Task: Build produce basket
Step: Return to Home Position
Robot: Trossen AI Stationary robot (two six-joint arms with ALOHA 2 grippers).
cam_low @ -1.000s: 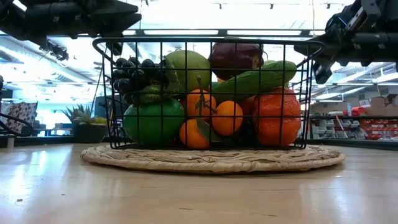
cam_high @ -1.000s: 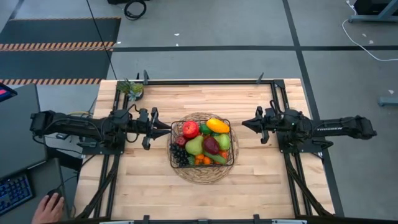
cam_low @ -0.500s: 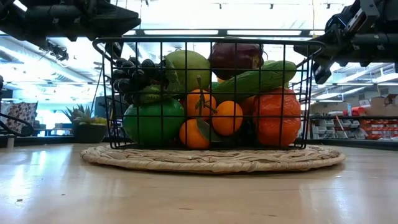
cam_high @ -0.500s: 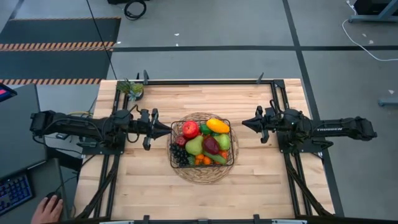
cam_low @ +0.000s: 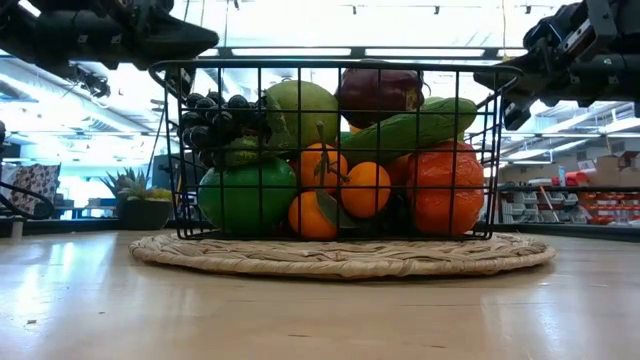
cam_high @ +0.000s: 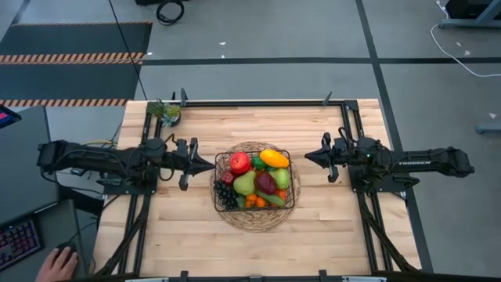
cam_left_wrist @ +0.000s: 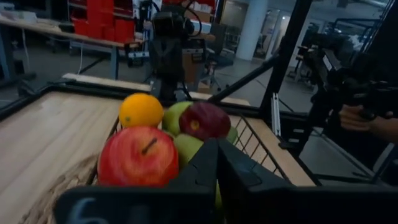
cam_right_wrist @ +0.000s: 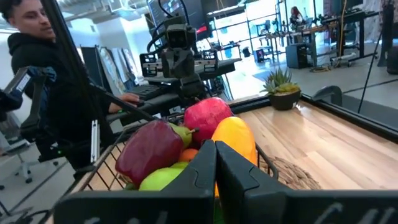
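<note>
Both empty with fingers pressed together, left pincer and right pincer hover either side of the basket, produce heaped inside.

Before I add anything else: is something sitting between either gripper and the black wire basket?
Nothing visible. The left gripper and the right gripper hover either side of the basket, both shut and empty, with only bare table and the woven mat edge below the gaps. The produce lies inside the basket.

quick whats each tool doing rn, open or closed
left tool: closed, empty, left of the basket.
right tool: closed, empty, right of the basket.
</note>
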